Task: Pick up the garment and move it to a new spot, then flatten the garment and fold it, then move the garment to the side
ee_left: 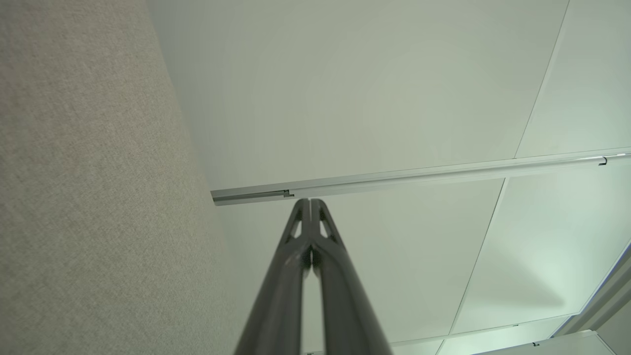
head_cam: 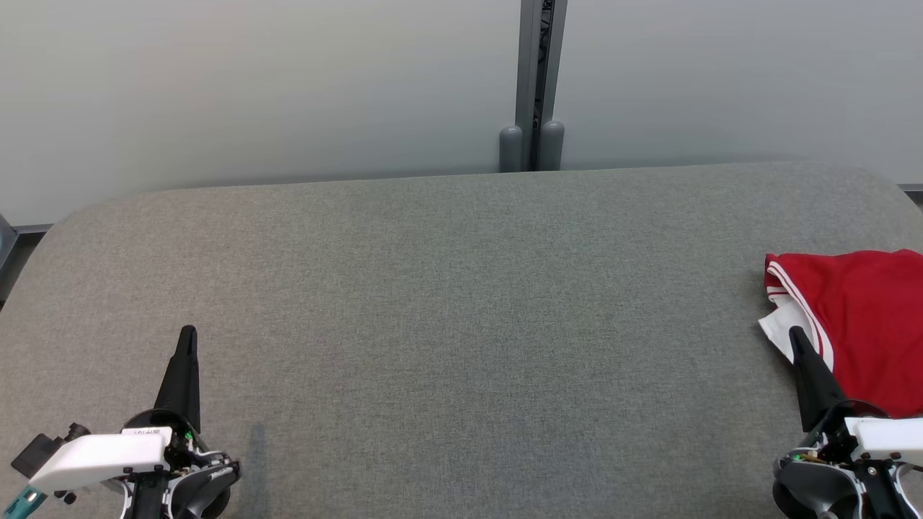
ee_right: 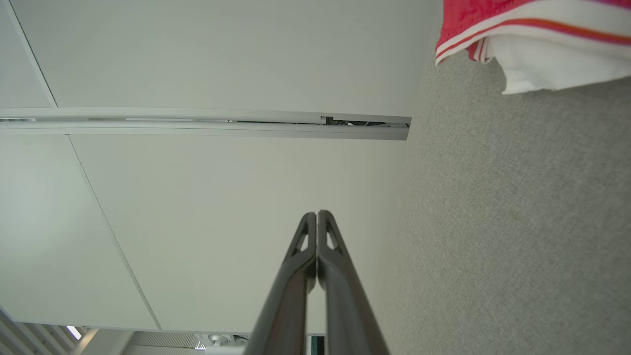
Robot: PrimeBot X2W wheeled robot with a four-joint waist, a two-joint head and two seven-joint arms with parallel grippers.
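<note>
Head view showed the left gripper [head_cam: 187, 335] and right gripper [head_cam: 796, 336] closed, empty. The garment [head_cam: 865, 317] lay near the table's [head_cam: 461, 303] right end, where a careless grab might have dragged it off.

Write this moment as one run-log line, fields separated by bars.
garment: red, white trim, far right on grey table | left claw: shut, empty | right claw: shut, empty, near garment, apart

Some kind of lab or office bay, I'd say: plain white partition panels [head_cam: 288, 86] joined by a grey metal post [head_cam: 537, 79], behind a grey fabric-topped desk [head_cam: 461, 288] with rounded corners.
</note>
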